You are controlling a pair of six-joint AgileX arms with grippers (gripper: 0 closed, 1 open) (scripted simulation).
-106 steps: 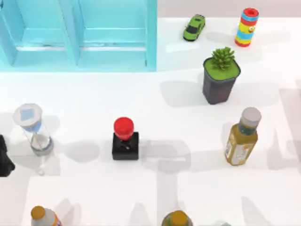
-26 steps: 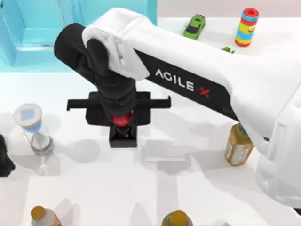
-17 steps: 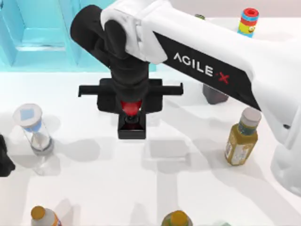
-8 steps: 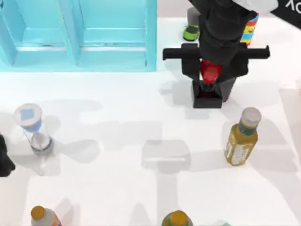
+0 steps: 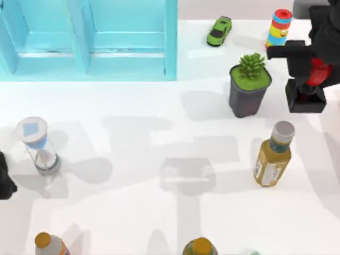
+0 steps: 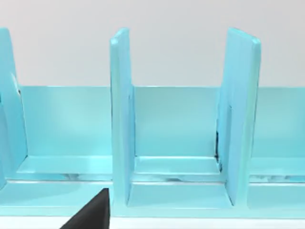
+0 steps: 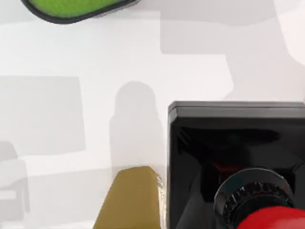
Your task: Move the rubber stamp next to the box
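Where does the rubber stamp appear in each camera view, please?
Top view: the rubber stamp is at the table's right edge, held in the right gripper.
Left wrist view: no stamp; the blue box.
Right wrist view: black base and red knob.
Shared landmark: the potted plant beside it.

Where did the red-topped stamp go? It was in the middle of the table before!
The right hand came down over the rubber stamp, gripped its red knob, and carried it from the table's middle toward the top view's right edge, past the potted plant. It still holds it. The left hand stayed parked at the left edge; the hourglass, bottles, toy car and blue box did not move.
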